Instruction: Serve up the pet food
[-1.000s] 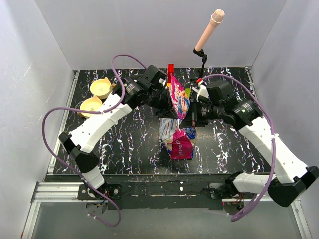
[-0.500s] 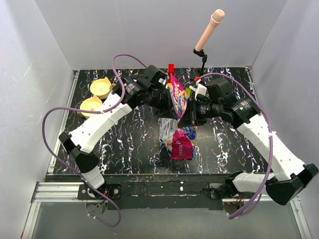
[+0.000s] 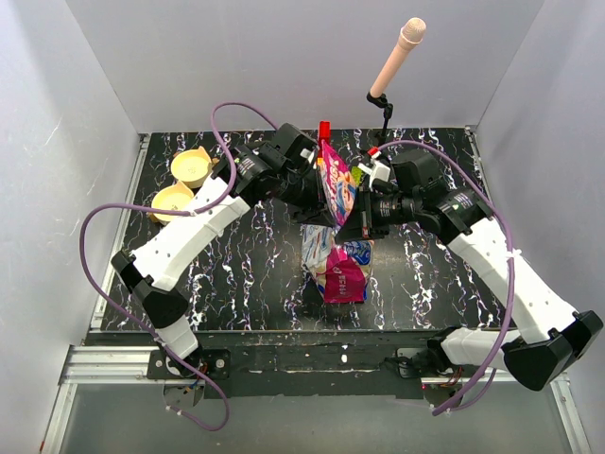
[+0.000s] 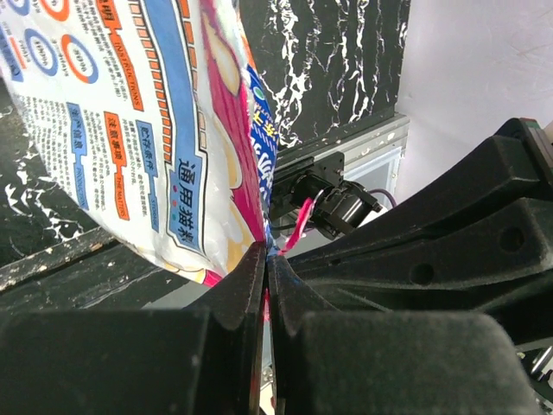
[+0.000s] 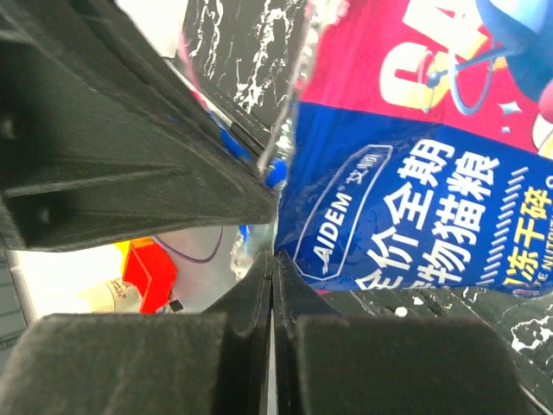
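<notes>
Top external: right claw (image 3: 344, 224) shifted leftward, pinching bag (image 3: 338, 182).

The pet food bag (image 5: 406, 199) reads "AIDEM" and "全期猫粮".

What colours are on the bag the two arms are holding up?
The held bag is magenta-pink and blue with white lettering; clearest in the right wrist view.
</notes>
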Controlling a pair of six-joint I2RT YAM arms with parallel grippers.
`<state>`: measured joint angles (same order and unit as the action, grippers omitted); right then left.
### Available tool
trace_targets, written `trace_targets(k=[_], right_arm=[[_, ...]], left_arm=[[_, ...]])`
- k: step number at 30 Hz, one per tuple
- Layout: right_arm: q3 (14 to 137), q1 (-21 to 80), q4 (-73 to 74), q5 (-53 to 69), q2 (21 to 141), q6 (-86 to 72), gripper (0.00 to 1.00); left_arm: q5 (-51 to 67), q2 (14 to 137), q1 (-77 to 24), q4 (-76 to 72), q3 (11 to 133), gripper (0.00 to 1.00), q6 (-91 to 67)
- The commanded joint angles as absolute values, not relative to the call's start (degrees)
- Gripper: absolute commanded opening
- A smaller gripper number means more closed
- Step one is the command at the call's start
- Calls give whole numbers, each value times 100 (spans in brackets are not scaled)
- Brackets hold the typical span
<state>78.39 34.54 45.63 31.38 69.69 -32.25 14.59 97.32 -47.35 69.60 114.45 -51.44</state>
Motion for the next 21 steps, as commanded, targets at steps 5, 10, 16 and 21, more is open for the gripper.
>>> trace_targets(k=[5,10,16,21], right_arm=[[8174,3594,6412,-189,7005,-3621,1],[7902,3612,6724,-1265,6777,-3709,1],[7726,3753,5909,-424,6461,-3393,1],[7926,3700,5195,920,6389,-2936,1]], left_arm=[[-112,10204,-5053,9421,12525,0,-5204],[-596,9861,-5115,9333,12321,0,-5510],[-291,9493,-5115,8132,11884,0,-5300],[200,9291,-5115,7463,11602,0,-5045]])
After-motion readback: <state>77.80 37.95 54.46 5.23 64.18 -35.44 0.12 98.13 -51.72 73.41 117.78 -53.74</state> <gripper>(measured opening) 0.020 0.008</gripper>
